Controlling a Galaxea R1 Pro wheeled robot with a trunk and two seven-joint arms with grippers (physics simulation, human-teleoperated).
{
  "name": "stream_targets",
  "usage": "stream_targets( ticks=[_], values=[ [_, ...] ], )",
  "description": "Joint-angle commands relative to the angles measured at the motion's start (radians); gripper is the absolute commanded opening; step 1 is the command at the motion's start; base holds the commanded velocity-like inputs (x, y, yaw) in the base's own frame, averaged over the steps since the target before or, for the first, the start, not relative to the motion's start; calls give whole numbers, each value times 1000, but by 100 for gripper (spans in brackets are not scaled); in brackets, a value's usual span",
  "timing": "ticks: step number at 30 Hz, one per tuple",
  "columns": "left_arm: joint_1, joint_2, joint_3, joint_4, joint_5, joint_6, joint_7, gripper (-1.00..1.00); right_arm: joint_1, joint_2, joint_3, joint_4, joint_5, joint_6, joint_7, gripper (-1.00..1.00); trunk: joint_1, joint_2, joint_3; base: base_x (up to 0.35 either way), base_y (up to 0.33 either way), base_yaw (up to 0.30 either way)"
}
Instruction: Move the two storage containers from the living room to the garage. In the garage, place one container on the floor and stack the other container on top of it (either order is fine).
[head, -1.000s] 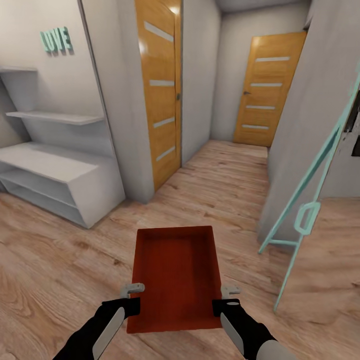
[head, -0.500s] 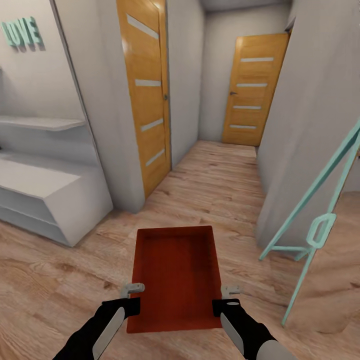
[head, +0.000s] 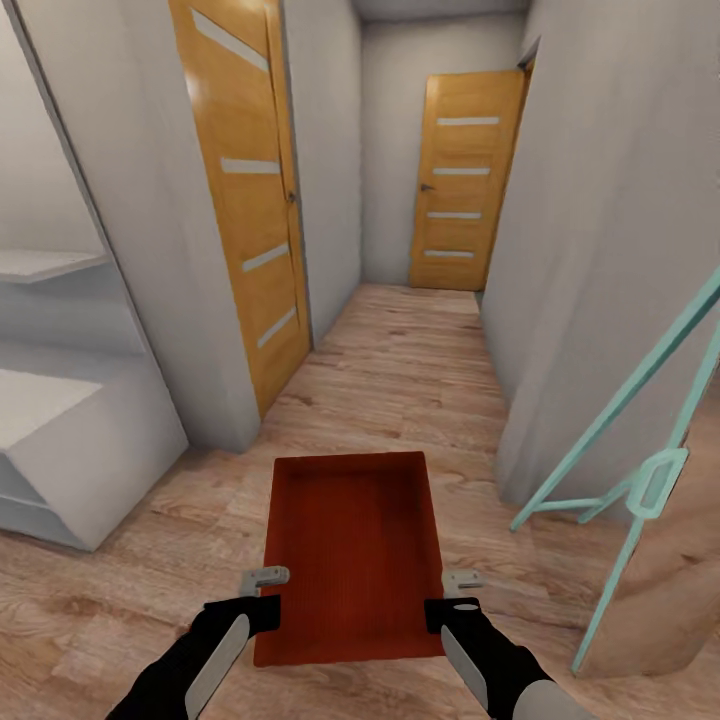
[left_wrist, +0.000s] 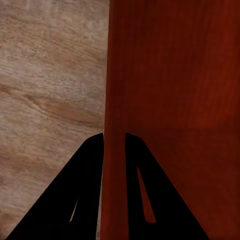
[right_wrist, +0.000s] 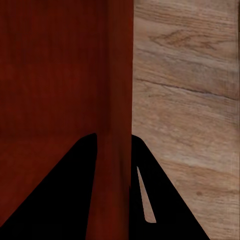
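An orange-red bin (head: 350, 555) was held level above the wood plank floor (head: 410, 370), facing a hallway. The left gripper (head: 266, 577) was clamped on the bin's left wall, one finger (left_wrist: 87, 190) outside and one inside; the right gripper (head: 461, 580) was likewise closed over the right wall. Two orange doors (head: 458, 180) stood along the hallway, and a teal frame (head: 640, 440) leaned at the right.

The storage container (head: 350, 550) looks smooth, matt orange-red plastic, above a light wood-plank floor (head: 420, 370) with visible grain.
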Motion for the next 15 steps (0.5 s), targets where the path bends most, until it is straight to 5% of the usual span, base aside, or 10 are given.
stream_targets(
  ticks=[1, 15],
  values=[
    [-1, 1, 5, -16, 0, -77, 9, -100, 0, -1, 2, 0, -13, 5, -5, -100, 0, 0, -1, 324, 197, -247],
    [-1, 1, 5, -16, 0, -77, 9, -100, 0, -1, 2, 0, -13, 5, -5, -100, 0, 0, 2, 324, 197, -247]
  ],
)
